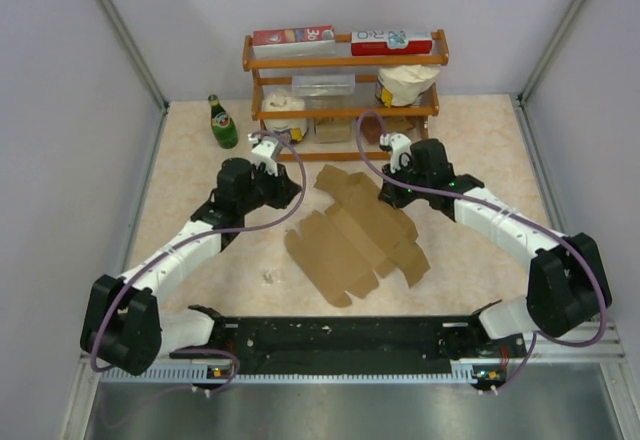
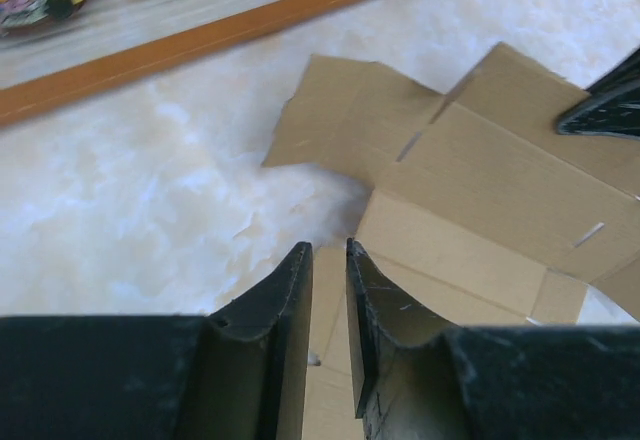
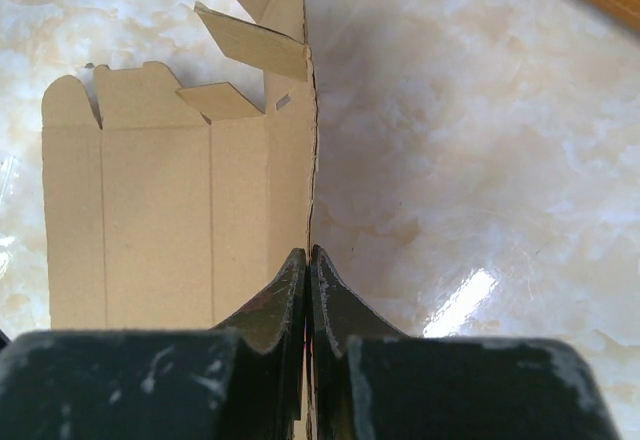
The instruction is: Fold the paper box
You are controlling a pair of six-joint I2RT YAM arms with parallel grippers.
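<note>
The paper box (image 1: 355, 240) is a flat kraft-brown die-cut sheet lying open in the middle of the table. My right gripper (image 1: 390, 195) is at its far right edge. In the right wrist view the right gripper (image 3: 308, 253) is shut on that edge, and the sheet (image 3: 160, 220) spreads to the left with small flaps standing up. My left gripper (image 1: 293, 190) is by the sheet's far left flap. In the left wrist view the left gripper (image 2: 328, 248) is open by a narrow gap, with nothing between the fingers, well above the table.
A wooden shelf (image 1: 345, 60) stands at the back with red-and-white cartons (image 1: 293, 37) and containers. A green bottle (image 1: 222, 122) stands left of it. A small white scrap (image 1: 270, 277) lies near the sheet's left side. Walls close in both sides.
</note>
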